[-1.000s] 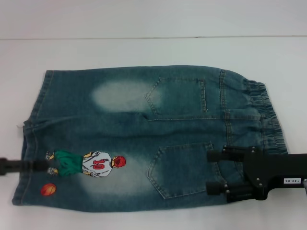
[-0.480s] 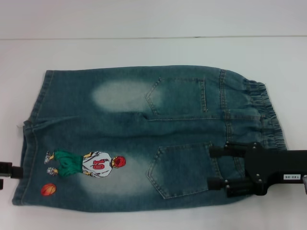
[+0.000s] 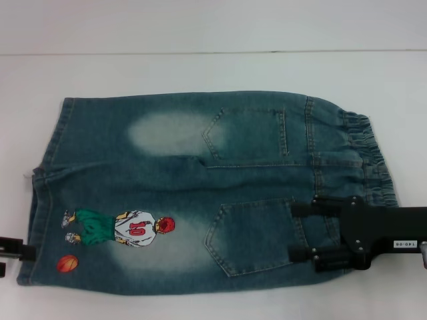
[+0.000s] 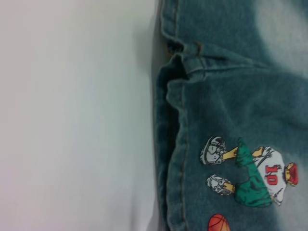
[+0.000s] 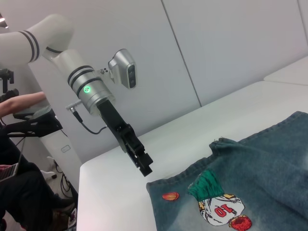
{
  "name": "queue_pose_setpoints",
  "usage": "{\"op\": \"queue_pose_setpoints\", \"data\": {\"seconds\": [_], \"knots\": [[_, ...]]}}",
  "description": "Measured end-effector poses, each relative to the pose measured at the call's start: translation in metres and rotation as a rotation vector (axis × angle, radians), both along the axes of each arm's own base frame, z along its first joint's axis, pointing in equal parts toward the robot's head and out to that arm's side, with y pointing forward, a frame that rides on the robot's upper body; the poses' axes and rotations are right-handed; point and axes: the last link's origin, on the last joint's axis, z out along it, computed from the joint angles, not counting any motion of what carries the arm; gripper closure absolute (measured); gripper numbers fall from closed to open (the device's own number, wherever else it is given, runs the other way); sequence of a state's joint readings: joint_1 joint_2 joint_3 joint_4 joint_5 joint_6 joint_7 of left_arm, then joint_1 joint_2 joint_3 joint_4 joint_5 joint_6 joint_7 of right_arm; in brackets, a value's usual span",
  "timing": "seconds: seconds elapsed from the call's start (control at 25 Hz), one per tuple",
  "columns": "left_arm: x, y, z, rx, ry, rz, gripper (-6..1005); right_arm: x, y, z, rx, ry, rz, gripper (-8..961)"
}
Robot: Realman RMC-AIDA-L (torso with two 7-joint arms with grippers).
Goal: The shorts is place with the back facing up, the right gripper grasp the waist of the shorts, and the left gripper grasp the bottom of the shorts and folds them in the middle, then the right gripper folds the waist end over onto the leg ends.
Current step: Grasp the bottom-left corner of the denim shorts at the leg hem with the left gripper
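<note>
Nearest the robot, right side: right end effector (image 3: 301,231) sits over the waist end of the shorts (image 3: 200,190), above the lower back pocket (image 3: 257,237); its two black fingers (image 3: 313,209) stand wide apart, pointing toward the leg ends, with nothing between them. They are clear of the denim.
Nearest the robot, left side: left end effector (image 5: 145,166) is at the worktop's left edge, just beside the hem (image 4: 166,159) of the near leg; only its black tip shows in the head view. The right wrist view shows it hanging above the worktop, clear of the fabric. Whether its fingers are wide or narrow cannot be told.
Near leg panel: printed basketball player (image 3: 120,228) in a white number 10 jersey and green shorts, with an orange ball (image 3: 67,264) print just beside it toward the hem.
Shorts, whole: blue denim, lying flat and unfolded on the white worktop (image 3: 213,70), back pockets up, elastic waistband (image 3: 373,160) to the right, leg ends to the left.
Far panel: second back pocket (image 3: 250,137) and a faded pale patch (image 3: 167,133).
Background, right wrist view: white wall panels and a seated person (image 5: 19,144) beyond the left arm.
</note>
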State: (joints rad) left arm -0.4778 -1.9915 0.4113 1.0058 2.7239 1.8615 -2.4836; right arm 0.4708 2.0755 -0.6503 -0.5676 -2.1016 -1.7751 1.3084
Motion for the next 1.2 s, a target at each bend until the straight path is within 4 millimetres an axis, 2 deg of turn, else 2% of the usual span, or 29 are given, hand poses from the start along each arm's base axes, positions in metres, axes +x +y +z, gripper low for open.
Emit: {"op": "queue_pose_setpoints", "data": {"seconds": [0.84,1.2], "knots": [[0.003,0.008,-0.018,-0.060,0.016,-0.011,175,0.001,0.002,-0.001,0.009,-0.010,-0.009,25],[0.002,0.010,-0.019,-0.062,0.027,-0.009,174,0.002,0.001,-0.001,0.010,-0.011,-0.010,26]]}}
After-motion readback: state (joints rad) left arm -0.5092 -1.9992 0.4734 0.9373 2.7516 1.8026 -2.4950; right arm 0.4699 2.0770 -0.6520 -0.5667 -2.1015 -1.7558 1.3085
